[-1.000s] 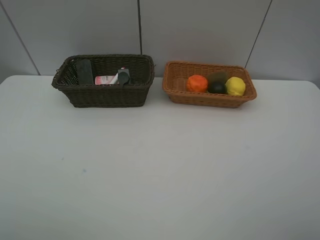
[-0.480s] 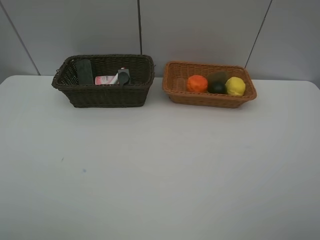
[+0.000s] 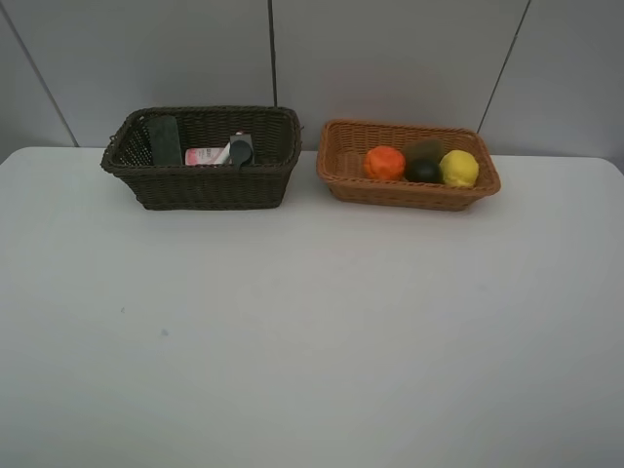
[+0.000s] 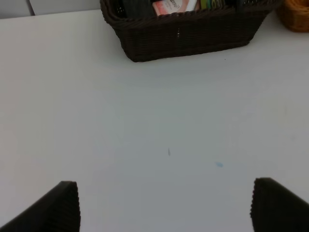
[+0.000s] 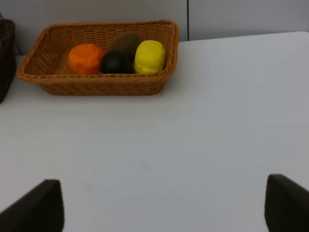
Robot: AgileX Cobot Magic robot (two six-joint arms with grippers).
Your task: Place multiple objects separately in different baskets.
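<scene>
A white counter (image 3: 312,331) under grey wall panels (image 3: 390,58) carries two baskets at twelve o'clock; both arms' fingers (image 4: 53,208) (image 5: 287,203) spread, released.

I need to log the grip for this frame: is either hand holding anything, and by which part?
Nothing is held. The left hand and the right hand are both open above bare table.

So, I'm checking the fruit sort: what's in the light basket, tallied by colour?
Orange: 1, the orange
Yellow: 1, the lemon
Brown: 1, the kiwi
Near-black: 1, the mangosteen
Total: 4, all inside the light basket
</scene>
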